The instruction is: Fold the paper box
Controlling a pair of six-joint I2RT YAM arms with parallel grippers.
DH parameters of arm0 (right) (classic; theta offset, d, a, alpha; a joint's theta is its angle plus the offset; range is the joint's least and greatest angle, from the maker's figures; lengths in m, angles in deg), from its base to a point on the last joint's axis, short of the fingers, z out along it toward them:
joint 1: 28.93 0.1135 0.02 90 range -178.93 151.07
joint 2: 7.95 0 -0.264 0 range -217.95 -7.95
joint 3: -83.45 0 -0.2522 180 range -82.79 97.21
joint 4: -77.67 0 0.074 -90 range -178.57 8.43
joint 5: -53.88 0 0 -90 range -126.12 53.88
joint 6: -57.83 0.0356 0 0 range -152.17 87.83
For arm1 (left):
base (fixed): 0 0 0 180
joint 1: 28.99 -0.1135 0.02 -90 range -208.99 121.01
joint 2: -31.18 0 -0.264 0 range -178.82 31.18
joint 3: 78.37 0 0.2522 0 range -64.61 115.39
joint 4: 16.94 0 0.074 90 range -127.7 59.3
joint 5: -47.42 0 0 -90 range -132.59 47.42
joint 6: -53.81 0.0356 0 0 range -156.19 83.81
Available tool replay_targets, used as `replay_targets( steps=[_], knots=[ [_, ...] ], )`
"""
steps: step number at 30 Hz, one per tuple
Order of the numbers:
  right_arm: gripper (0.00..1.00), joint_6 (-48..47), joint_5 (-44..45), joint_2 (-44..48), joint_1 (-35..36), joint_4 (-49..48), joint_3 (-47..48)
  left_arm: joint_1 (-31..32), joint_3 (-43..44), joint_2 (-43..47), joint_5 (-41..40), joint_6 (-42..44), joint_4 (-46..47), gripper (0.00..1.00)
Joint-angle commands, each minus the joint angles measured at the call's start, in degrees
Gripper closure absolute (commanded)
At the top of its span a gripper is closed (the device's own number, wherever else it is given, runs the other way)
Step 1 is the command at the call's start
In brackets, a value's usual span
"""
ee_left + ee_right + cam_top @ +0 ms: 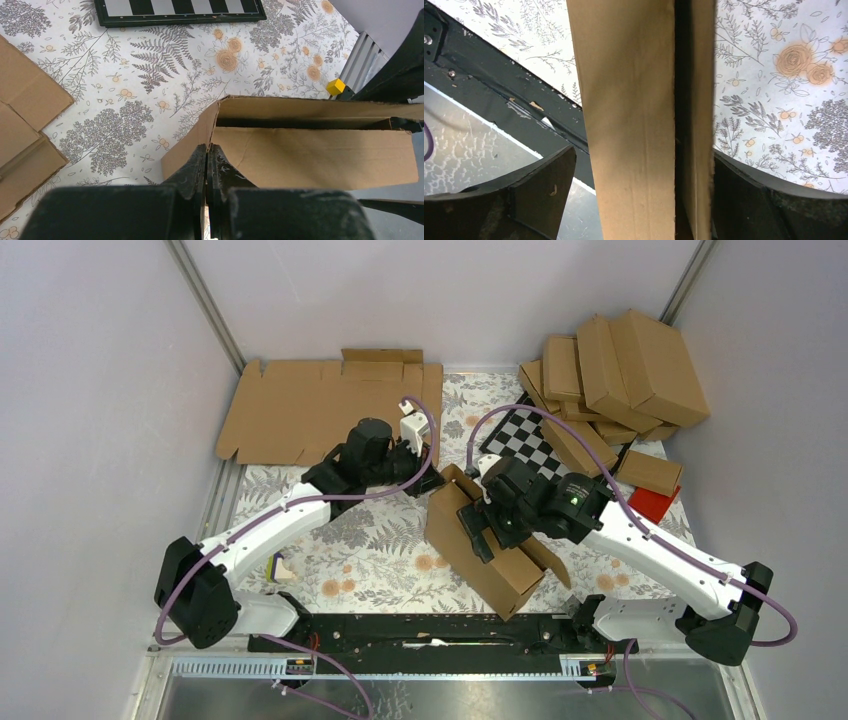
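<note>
Jaws in the top view: left gripper [432, 478] is at the far corner of the paper box [500, 575], closed on its edge; right gripper [478, 530] straddles the box's near-side wall, spread wide. Box stands half-formed and tilted at the centre of the floral tablecloth [370, 550], grey walls around. Flat cardboard sheet [320, 410] lies far left, a stack of folded cartons [620, 370] far right, checkered board [525, 435] and red block [652, 504] near them. Left wrist view: fingers [187, 172] are pressed together, pinching the box [310, 155] at its corner fold, flaps open to the right. The board's edge [180, 10] is at the top, a yellow block [336, 86] is beyond the box, and flat cardboard [25, 120] is at left. Right wrist view: the fingers [544, 187] are fully spread with the box's doubled wall [634, 125] upright between them; the far finger is against the cardboard, the near one just beside it with a sliver of gap. Black base rail [499, 95] and cloth lie behind.
</note>
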Motion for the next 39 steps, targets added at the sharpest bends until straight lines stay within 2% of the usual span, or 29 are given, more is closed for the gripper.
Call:
replay_targets(
  steps=[1,11,18,29,39],
  knots=[
    [0.0,1.21,2.61,0.73,0.35,-0.85,1.85,0.27,-0.29,2.19,-0.57,-0.64,3.17,1.0],
    [0.0,0.32,2.38,0.72,0.26,0.96,2.78,0.28,-0.58,2.99,-0.9,-0.28,3.15,1.0],
    [0.0,-0.76,-1.29,-0.48,0.34,0.98,0.38,0.24,-0.59,3.22,-0.71,-0.37,3.06,1.0],
    [0.0,-1.87,5.78,-3.3,0.3,4.59,-0.86,0.35,0.19,3.51,-0.99,-0.54,0.83,1.0],
    [0.15,-1.71,8.5,-2.53,0.36,5.26,-0.88,0.43,-1.05,5.33,-1.47,-0.95,-0.68,1.0]
  ],
)
